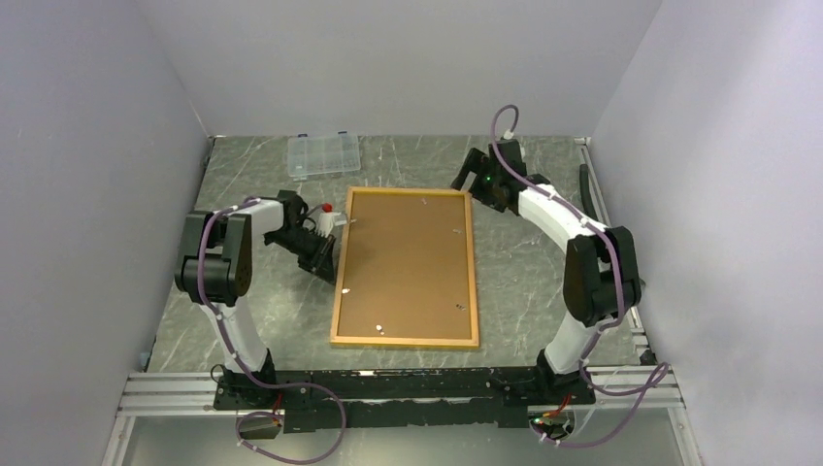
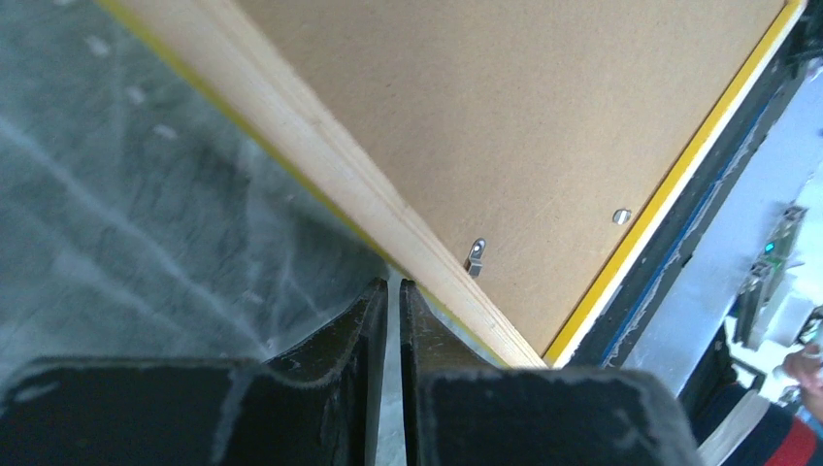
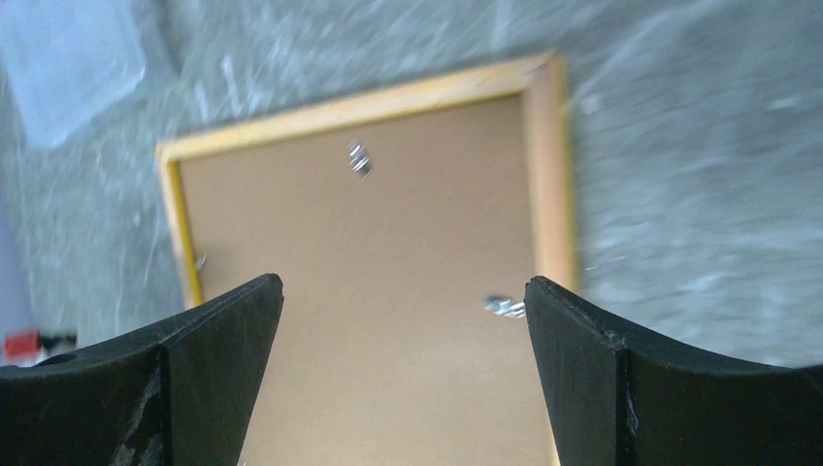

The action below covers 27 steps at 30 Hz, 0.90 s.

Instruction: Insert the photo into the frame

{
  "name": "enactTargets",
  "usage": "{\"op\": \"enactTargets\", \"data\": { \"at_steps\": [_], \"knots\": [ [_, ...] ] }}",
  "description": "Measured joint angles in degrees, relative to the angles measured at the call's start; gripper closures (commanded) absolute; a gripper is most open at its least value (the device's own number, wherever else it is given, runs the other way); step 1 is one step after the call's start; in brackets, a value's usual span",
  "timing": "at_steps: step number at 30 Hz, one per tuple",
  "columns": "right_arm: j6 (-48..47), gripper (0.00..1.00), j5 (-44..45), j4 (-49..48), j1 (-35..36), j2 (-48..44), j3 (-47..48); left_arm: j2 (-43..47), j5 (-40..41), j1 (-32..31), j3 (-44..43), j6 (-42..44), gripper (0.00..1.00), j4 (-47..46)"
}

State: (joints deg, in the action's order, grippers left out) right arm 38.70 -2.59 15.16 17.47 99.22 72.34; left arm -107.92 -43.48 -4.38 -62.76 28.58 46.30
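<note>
Claw on my left side (image 2: 393, 286) is almost closed. Only a thin slit stays between its two black fingers (image 2: 340, 330), and I cannot see any object inside this slit. The tips are at the left long edge of the frame (image 1: 472, 262), touching or nearly touching the pale wood; which of the two I cannot tell.

Behind this claw, near the far wall, a clear plastic box (image 1: 323, 153) with compartments lies flat on the grey marbled surface (image 1: 262, 311), apart from the frame. What is in its compartments I cannot tell.

The frame lies flat in the middle of the surface with its back side up, the yellow-orange border around it. Inside it sits the brown backing board (image 1: 403, 257), which fills the opening completely. Small metal tabs (image 2: 475, 256) show along the inner edges of the board.

My right claw (image 3: 404, 283) is spread wide and has hold of nothing. It hangs in the air near the far right corner of the frame and does not touch it; between its fingers I look down on the board.
</note>
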Motion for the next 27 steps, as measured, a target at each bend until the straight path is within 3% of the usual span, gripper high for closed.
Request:
{"op": "enactTargets", "data": {
  "at_steps": [4,12,23,27],
  "knots": [
    [-0.17,0.00,2.75,1.77,-2.95,2.93,1.81,0.22,1.62,-3.26,0.13,0.79,0.85,-0.17],
    [-0.15,0.00,-1.05,4.22,-3.21,16.41,8.79,1.01,3.04,-8.15,0.57,0.81,0.86,-0.07],
    [-0.55,0.00,-4.85,4.33,-3.58,18.91,11.61,1.62,4.50,-11.02,0.72,1.27,0.87,0.42],
    [0.48,0.00,-8.48,3.85,-3.50,23.65,17.46,1.60,4.87,-13.66,0.70,1.31,0.87,1.20]
  ]
}}
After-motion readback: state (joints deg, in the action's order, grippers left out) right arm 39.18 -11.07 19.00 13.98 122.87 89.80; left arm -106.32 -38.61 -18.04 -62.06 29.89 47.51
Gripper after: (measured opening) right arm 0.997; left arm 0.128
